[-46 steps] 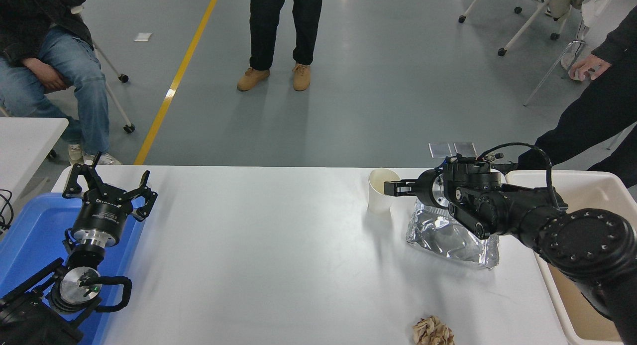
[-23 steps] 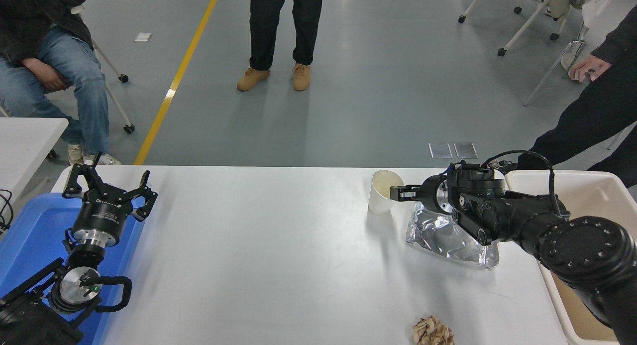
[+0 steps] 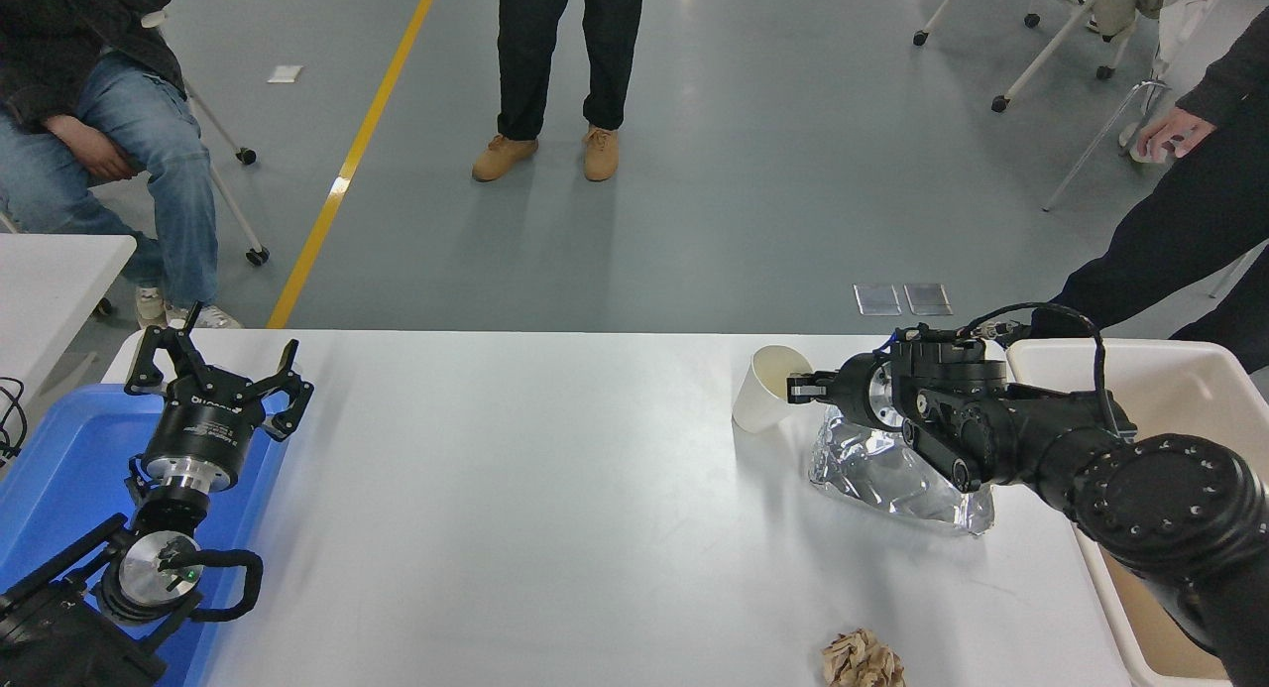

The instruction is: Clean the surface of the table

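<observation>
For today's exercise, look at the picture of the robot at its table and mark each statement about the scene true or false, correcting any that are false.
1. The paper cup stands perfectly upright. False: it tilts, its rim pinched by the right tool.
2. The left tool is open above the blue tray. True.
3. A silver foil bag lies on the table surface under the right arm. True.
4. The crumpled brown paper already sits inside the beige bin. False: it lies on the table near its front edge.
5. The cup lies left of the foil bag. True.
</observation>
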Controlling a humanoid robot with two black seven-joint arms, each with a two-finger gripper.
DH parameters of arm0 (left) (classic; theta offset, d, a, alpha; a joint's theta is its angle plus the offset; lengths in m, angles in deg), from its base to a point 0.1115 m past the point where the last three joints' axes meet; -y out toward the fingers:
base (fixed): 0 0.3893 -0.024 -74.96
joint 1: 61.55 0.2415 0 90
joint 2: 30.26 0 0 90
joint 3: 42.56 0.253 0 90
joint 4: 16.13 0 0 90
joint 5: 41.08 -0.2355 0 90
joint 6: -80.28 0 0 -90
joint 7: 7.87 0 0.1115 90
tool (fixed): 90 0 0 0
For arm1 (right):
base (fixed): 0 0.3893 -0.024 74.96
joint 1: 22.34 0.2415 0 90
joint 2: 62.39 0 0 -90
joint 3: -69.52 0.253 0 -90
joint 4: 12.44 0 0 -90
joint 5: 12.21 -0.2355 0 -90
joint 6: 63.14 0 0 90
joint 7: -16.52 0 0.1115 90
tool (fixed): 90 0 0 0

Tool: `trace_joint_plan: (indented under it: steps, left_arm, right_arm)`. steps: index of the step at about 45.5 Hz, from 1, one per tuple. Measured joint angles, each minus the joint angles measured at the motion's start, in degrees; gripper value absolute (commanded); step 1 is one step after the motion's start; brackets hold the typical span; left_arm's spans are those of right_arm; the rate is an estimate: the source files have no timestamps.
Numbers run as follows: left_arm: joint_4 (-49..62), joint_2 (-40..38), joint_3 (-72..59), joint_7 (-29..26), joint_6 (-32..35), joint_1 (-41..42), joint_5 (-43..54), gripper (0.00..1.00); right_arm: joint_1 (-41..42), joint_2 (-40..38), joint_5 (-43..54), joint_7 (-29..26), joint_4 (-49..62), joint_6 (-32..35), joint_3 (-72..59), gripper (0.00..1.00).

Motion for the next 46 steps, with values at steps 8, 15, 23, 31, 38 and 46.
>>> trace_joint_plan:
  steps: [8,15,23,31,38,46]
  left_arm:
    - [0.0,0.0,0.0,0.0,0.0,0.0,0.0,0.99]
    - [0.0,0.0,0.0,0.0,0.0,0.0,0.0,0.99]
    - [0.0,0.0,0.0,0.0,0.0,0.0,0.0,0.99]
    - [0.0,0.0,0.0,0.0,0.0,0.0,0.0,0.99]
    - [0.0,0.0,0.0,0.0,0.0,0.0,-0.01,0.99]
    - [0.0,0.0,0.0,0.0,0.0,0.01,0.0,0.99]
  right_arm:
    - [-0.02,0.0,0.0,0.81,0.38,0.11,-0.05,0.0]
    - [0.12,0.0,0.0,1.14,0.5,0.25,0.07,0.0]
    - [1.05,0.0,-0.09,1.53,0.57,0.62,0.35,0.0]
    - [2.67,-0.1,-1.0,2.84,0.61,1.77,0.59,0.0]
    - [4.36,-2.07,-3.96,3.94,0.68,3.39,0.65,0.0]
    - [5.87,-6.11,-6.13,5.62,0.64,4.88,0.74,0.0]
